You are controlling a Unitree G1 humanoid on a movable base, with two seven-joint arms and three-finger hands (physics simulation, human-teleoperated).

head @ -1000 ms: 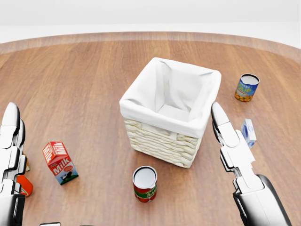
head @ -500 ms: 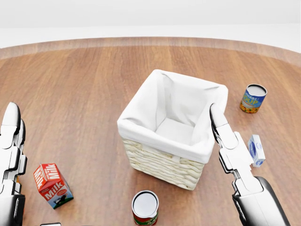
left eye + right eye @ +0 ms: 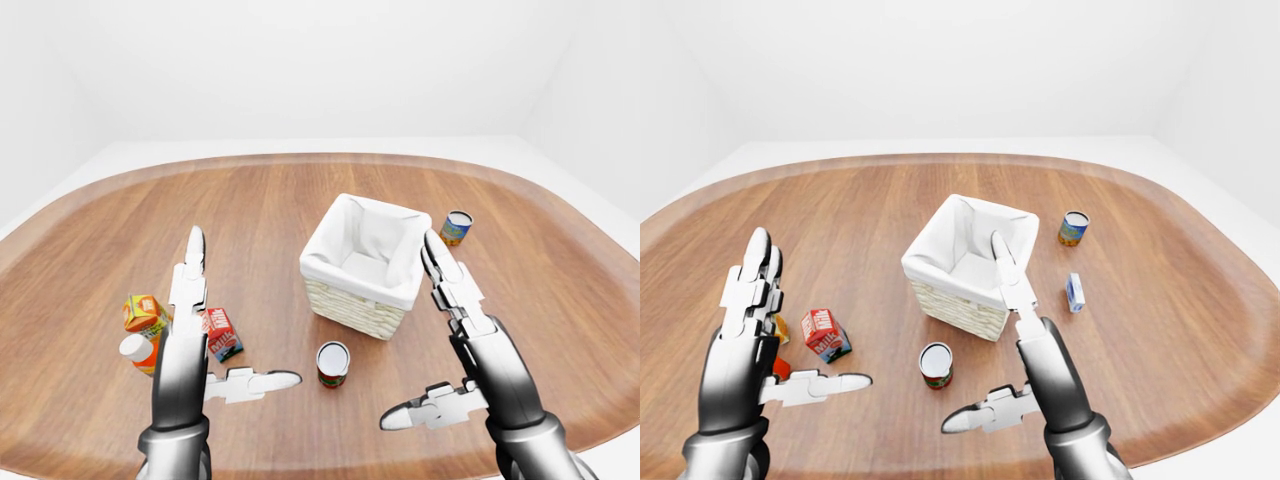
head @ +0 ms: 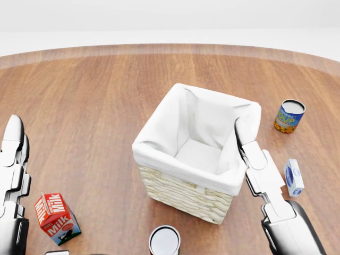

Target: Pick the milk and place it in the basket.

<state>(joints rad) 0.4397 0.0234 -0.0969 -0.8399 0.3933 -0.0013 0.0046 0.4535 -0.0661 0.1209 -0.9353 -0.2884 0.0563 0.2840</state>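
The milk (image 4: 56,218) is a red and white carton standing on the wooden table (image 4: 90,106), at the head view's bottom left. The basket (image 4: 183,195) is wicker with a white cloth lining and nothing inside; it sits in the middle. My left hand (image 3: 240,310) is held up open, fingers straight, thumb out, with the milk just to the right of its palm in the left-eye view and untouched. My right hand (image 3: 408,330) is open too, raised beside the basket's right corner, holding nothing.
A red-labelled can (image 3: 936,364) stands below the basket. A blue soup can (image 4: 289,116) and a small blue-white carton (image 4: 293,177) are at the right. An orange juice carton (image 3: 145,313) and an orange bottle (image 3: 138,350) lie left of the milk.
The camera has moved in toward the table: basket, milk and cans slid down the head view and look larger. Both hands keep their open pose.
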